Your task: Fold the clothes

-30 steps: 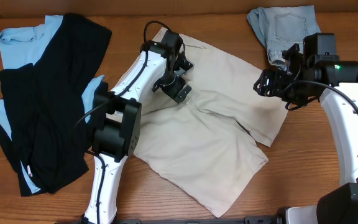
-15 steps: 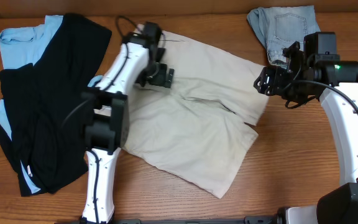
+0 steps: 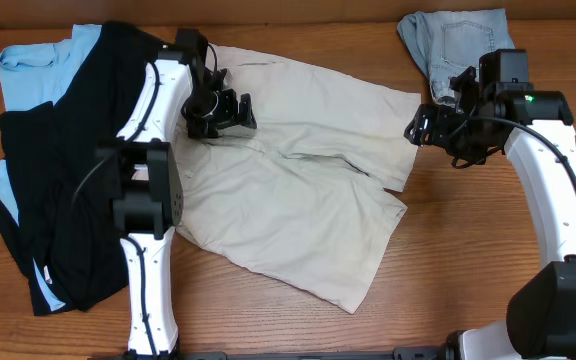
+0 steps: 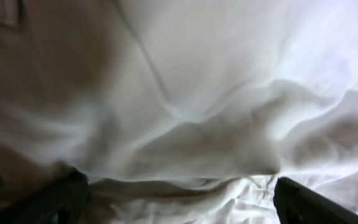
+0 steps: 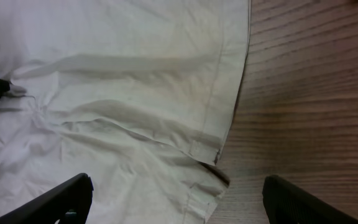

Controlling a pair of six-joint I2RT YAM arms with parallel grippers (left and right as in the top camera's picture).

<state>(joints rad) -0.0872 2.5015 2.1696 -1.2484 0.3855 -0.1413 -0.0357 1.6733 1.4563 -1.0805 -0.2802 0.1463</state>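
We seem to be flattening the khaki shorts (image 3: pixel 308 200), left gripper (image 3: pixel 222 112) and right gripper (image 3: pixel 426 130) jaws apart; next we pinch 2 corners.

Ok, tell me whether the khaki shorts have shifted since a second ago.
Yes. The khaki shorts have slid left, toward the black trousers and away from the denim shorts, which stayed put.

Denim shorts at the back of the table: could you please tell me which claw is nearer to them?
Right. The right claw is just beside the denim shorts, at the edge of the khaki shorts; the left claw is far off, at their opposite side.
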